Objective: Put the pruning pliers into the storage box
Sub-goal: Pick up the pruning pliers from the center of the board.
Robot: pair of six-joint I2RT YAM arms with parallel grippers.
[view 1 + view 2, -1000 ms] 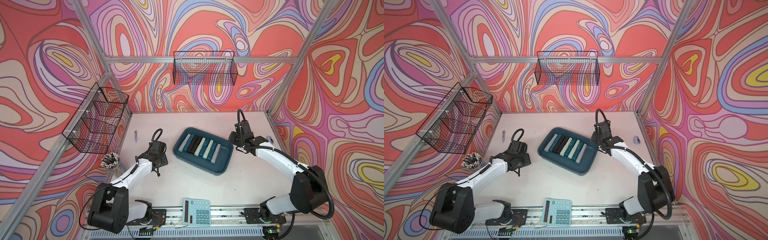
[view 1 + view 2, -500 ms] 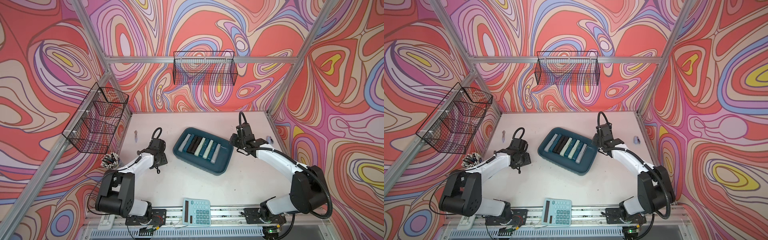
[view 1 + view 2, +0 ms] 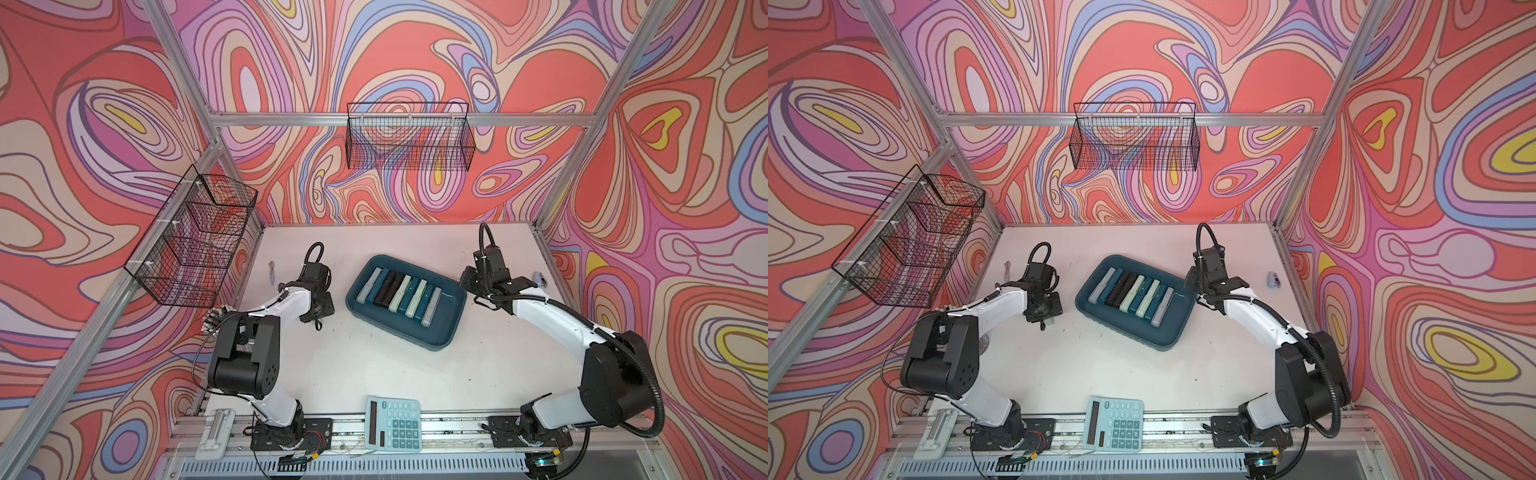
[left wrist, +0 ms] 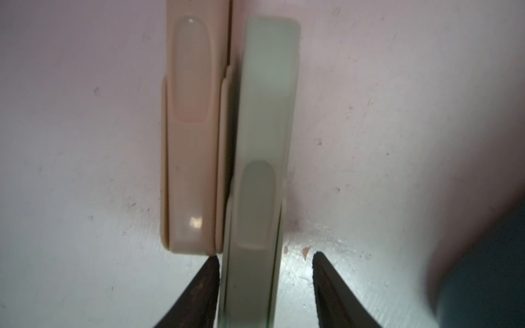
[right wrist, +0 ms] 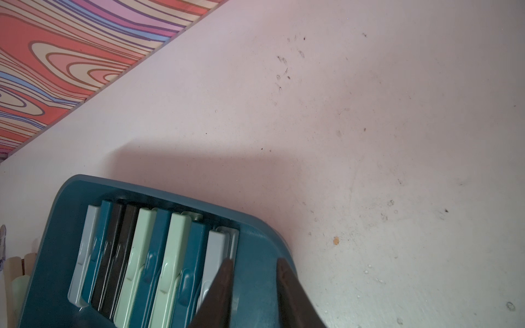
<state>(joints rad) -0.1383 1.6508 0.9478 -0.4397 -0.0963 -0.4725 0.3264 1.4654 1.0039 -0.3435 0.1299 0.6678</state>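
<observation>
White tabletop; storage box with nine pruning pliers.

The pale pink scuffed tabletop is enclosed by swirl-patterned red, pink and lilac walls, framed by silver aluminium rails; two black wire baskets are hung there.

— You see the storage box? Dark teal.
— And the pruning pliers you see there: grey, teal, black, pale green. Walls swirl red, lilac, yellow.
</observation>
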